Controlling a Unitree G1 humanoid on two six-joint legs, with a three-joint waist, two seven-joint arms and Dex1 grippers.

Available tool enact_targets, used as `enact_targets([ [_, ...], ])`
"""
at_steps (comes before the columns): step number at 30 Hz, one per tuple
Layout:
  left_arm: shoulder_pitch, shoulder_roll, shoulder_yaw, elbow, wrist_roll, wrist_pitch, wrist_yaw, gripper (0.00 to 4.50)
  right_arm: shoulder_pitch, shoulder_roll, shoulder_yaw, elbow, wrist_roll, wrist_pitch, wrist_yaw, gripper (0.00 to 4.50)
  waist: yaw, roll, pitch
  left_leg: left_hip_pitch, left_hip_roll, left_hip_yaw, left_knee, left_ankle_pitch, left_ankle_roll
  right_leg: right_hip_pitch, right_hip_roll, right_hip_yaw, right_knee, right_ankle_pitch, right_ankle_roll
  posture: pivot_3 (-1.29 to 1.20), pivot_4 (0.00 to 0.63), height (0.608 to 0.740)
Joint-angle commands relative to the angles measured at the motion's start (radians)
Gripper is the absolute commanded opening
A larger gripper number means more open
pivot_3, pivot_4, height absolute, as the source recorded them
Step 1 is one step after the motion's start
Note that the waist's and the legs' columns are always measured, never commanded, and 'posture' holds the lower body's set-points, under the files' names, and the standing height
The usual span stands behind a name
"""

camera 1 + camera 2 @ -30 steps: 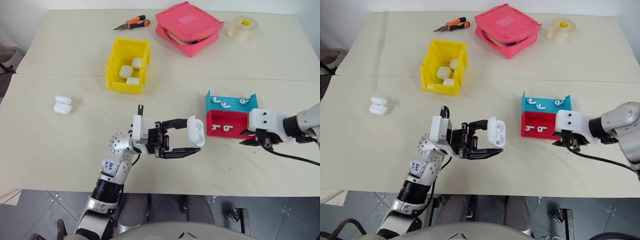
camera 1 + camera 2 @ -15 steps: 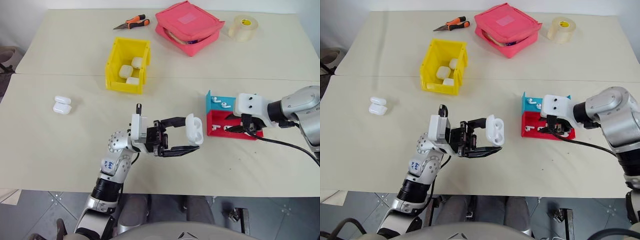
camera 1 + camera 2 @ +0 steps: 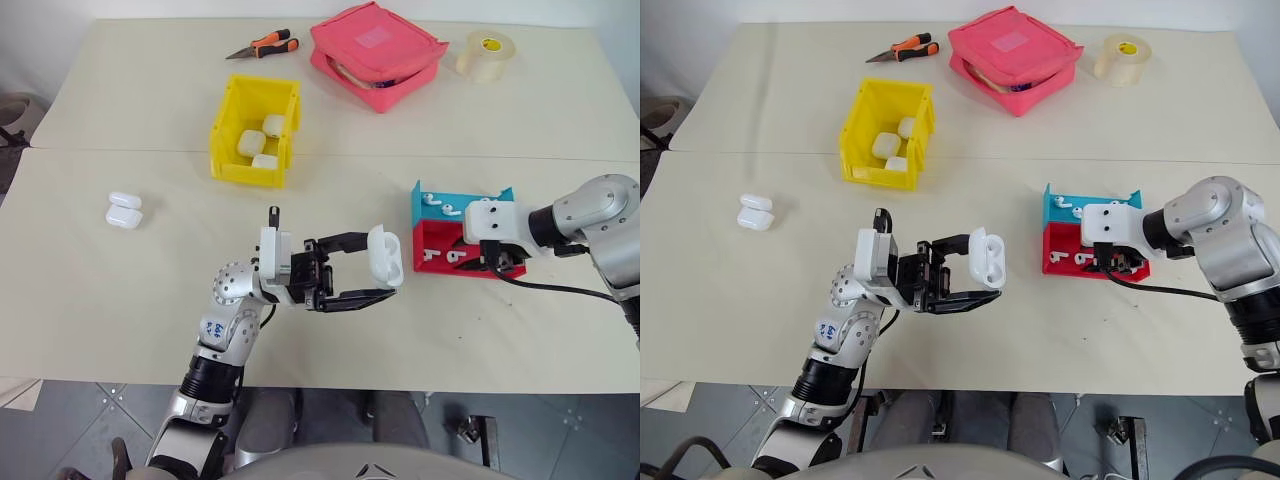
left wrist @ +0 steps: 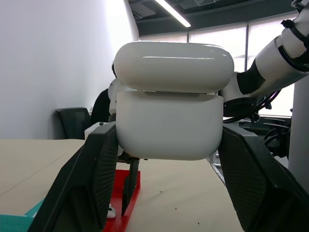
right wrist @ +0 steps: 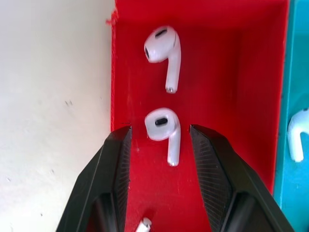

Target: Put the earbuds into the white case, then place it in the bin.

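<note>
My left gripper (image 3: 383,268) is shut on the white case (image 3: 385,256), holding it above the table's front middle. In the left wrist view the case (image 4: 169,121) has its lid wide open. My right gripper (image 5: 160,131) hangs open over the red tray (image 3: 432,238), its fingers (image 5: 118,159) either side of one earbud (image 5: 161,126) without touching it. A second earbud (image 5: 162,47) lies further along the tray. More earbuds (image 3: 452,210) lie in the blue tray (image 3: 470,203). The yellow bin (image 3: 226,125) stands at the back left with white cases (image 3: 250,143) inside.
Another white case (image 3: 124,210) lies on the table at the left. At the back are orange-handled pliers (image 3: 264,46), a pink pouch (image 3: 378,55) and a roll of clear tape (image 3: 485,55). A seam crosses the table behind the trays.
My right gripper has moved from the front right of the trays to above the red tray, now straddling an earbud. The left gripper and its case have stayed put.
</note>
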Motion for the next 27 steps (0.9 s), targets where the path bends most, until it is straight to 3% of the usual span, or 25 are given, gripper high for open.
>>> enact_targets([
  [1,0.002,-0.004,-0.001,-0.026,-0.007,-0.02,0.007,2.77,-0.02,0.006,-0.005,0.01,-0.015,-0.036,0.01,1.98,0.0,0.0,0.0,0.0,0.0,0.0,0.0,0.0,0.0,0.0,0.0,0.0,0.0,0.0,0.0,0.0,0.15,0.74],
  [10,0.006,-0.003,-0.005,-0.031,-0.009,-0.017,0.008,2.77,-0.021,0.021,-0.004,0.031,-0.031,-0.065,0.022,1.98,0.0,0.0,0.0,0.0,0.0,0.0,0.0,0.0,0.0,0.0,0.0,0.0,0.0,0.0,0.0,0.0,0.15,0.74],
  [16,0.007,-0.003,-0.005,-0.032,-0.01,-0.016,0.008,2.77,-0.018,0.03,-0.006,0.029,-0.03,-0.066,0.024,0.52,-0.001,0.0,0.0,0.0,0.0,0.0,0.0,0.0,0.0,0.0,0.0,0.0,0.0,0.0,0.0,0.0,0.15,0.74],
  [24,0.003,0.01,-0.003,-0.024,-0.014,-0.01,-0.008,2.77,0.032,0.017,-0.059,-0.023,0.007,-0.032,-0.002,0.52,0.0,0.0,0.0,0.0,0.001,0.0,0.0,0.0,0.0,0.0,0.0,0.0,0.0,0.0,0.0,0.0,0.15,0.74],
  [27,-0.019,0.007,0.003,-0.001,-0.017,-0.009,-0.013,2.77,0.103,0.0,-0.164,-0.094,0.082,0.03,-0.026,0.52,0.005,0.0,0.0,0.0,0.0,0.0,0.001,0.0,0.0,0.0,0.0,0.0,0.0,0.0,0.0,0.0,0.15,0.74],
])
